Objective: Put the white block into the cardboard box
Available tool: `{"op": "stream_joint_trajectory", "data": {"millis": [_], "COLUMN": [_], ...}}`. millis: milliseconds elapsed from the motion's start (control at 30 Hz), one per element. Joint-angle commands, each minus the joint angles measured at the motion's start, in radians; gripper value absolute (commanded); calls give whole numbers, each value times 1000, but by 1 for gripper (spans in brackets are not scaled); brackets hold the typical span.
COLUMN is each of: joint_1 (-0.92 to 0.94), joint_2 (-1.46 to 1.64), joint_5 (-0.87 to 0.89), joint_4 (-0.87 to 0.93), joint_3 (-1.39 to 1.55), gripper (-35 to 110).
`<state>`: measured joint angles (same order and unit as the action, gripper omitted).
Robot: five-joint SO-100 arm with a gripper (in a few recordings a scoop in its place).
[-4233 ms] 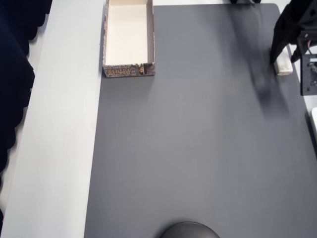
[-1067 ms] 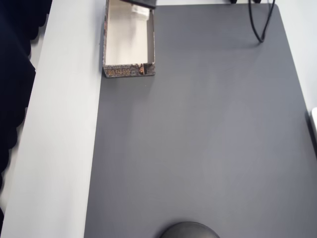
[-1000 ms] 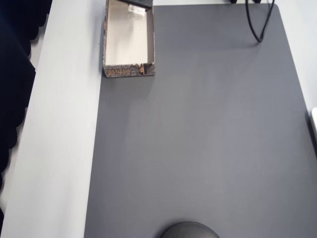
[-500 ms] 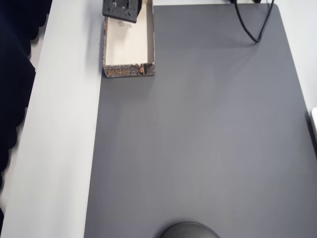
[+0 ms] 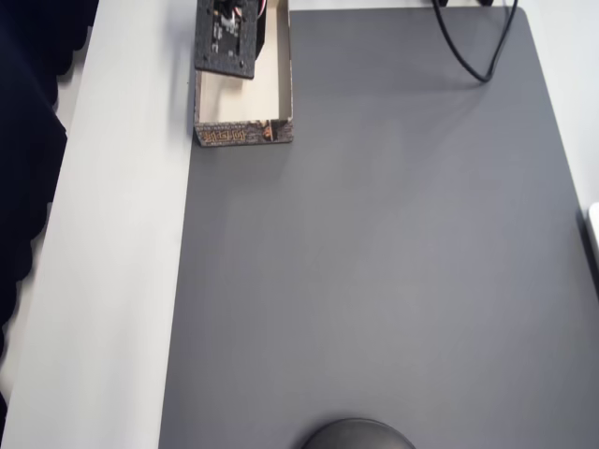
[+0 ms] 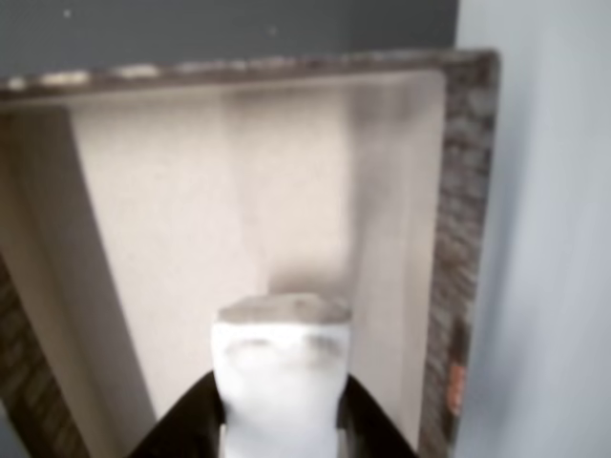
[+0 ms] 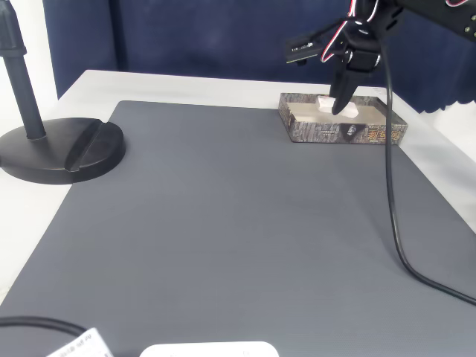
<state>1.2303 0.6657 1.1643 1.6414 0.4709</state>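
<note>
The white block (image 6: 282, 358) is pinched between my gripper's (image 6: 282, 405) two black fingers, and the gripper is shut on it. It hangs a little above the cream floor of the cardboard box (image 6: 463, 239). In the fixed view the gripper (image 7: 336, 104) reaches down into the box (image 7: 372, 134) with the block (image 7: 325, 103) at its tip. From overhead my wrist (image 5: 225, 37) covers the far half of the box (image 5: 243, 133) and hides the block.
A grey mat (image 5: 374, 262) covers the table, with a white strip (image 5: 122, 234) to its left. A black cable (image 7: 390, 186) trails across the mat's right side. A black stand base (image 7: 59, 152) sits at the left, and a white thing (image 7: 208, 349) lies at the near edge.
Over the last second my wrist has moved from the box's far end further over its inside. Four seconds ago the gripper was at the mat's right edge, at the block.
</note>
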Motion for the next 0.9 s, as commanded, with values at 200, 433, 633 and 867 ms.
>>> {"op": "stream_joint_trajectory", "data": {"millis": [200, 433, 633, 867], "joint_1": [-26, -29, -25, -23], "joint_2": [-14, -21, -21, -21], "joint_5": [35, 75, 84, 69], "joint_4": [-18, -20, -12, -11], "joint_3": [-92, -95, -92, -80], "gripper": [-2, -2, -2, 5]}}
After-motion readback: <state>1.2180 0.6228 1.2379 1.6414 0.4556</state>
